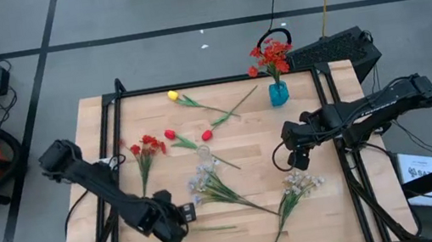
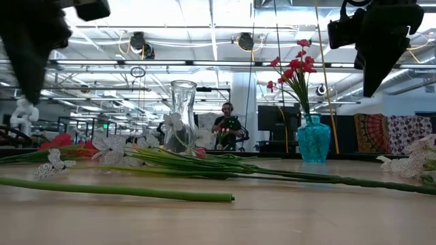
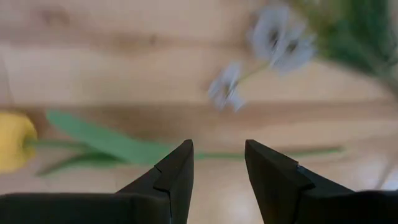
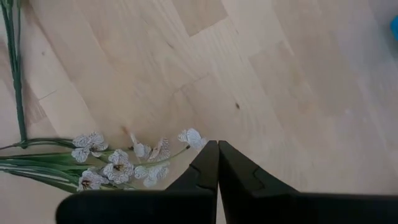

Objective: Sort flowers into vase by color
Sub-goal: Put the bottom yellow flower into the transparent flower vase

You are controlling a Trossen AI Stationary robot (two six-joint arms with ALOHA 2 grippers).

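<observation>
The teal vase (image 1: 279, 93) (image 2: 313, 140) stands at the table's far edge with red blossoms (image 1: 272, 54) in it. Loose stems lie flat on the wood: a yellow tulip (image 1: 173, 96), red buds (image 1: 170, 134), a red cluster (image 1: 148, 146) and two white sprays (image 1: 207, 179) (image 1: 303, 183). My left gripper (image 1: 185, 215) (image 3: 217, 168) is open above a second yellow tulip (image 3: 12, 140), over its green stalk (image 3: 106, 144) near the table's near-left side. My right gripper (image 1: 289, 161) (image 4: 217, 158) is shut, hovering over bare wood beside a white spray (image 4: 118, 163).
A clear glass vase (image 1: 203, 151) (image 2: 182, 116) stands mid-table among the stems. A black frame rail (image 1: 218, 80) runs around the tabletop. Bare wood (image 1: 313, 136) lies under the right arm. A person (image 2: 227, 126) stands far behind the table.
</observation>
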